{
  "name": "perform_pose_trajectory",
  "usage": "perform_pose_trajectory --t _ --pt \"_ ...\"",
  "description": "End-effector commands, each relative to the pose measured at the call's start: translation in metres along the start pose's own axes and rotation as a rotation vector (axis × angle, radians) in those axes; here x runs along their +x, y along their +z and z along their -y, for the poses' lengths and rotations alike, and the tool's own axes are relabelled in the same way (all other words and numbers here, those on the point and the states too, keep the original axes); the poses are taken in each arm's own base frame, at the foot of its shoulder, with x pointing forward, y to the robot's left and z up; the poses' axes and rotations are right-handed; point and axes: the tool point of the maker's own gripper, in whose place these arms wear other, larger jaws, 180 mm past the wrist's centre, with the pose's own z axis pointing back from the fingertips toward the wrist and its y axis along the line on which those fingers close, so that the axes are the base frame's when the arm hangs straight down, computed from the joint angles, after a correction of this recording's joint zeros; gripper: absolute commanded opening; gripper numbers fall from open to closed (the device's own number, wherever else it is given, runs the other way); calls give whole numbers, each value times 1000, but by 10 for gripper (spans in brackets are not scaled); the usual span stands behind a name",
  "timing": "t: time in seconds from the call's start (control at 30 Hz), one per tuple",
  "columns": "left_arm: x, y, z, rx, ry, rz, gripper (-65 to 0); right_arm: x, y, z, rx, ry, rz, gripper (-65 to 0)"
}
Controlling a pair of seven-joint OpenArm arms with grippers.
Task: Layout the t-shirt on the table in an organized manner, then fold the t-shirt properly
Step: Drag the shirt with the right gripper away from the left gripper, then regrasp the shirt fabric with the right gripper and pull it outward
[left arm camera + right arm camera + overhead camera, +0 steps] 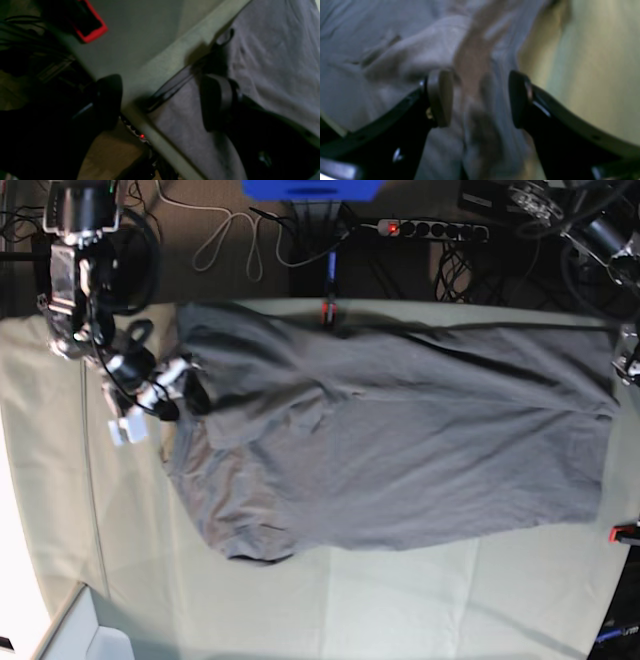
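The t-shirt [400, 450] lies lengthwise across the table [400, 600], collar toward the right tool [185, 395]

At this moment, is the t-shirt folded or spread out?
Partly folded: the t-shirt lies across the table, its far side folded over, wrinkled, with its sleeve end bunched near the right tool.

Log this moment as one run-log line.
t-shirt: on table, far side folded over | left gripper: open at shirt's edge | right gripper: open over shirt's other end | phase: folding

A power strip [432, 228] and white cable [228, 238] lie beyond the far edge.
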Motion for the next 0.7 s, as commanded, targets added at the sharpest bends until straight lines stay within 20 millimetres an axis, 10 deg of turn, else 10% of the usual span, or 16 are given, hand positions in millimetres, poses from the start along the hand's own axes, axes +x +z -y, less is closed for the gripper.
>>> perform_pose_trajectory --t 0.0,0.4,0.67 --pt "22 4 0 -4 -8 55 -184 13 -2 0 9 7 34 -292" --pt "22 5 0 -3 -7 55 -184 10 -15 -25 71 23 20 -311" --pt "22 5 0 -3 -7 55 -185 31 -19 -25 75 38 56 -626"
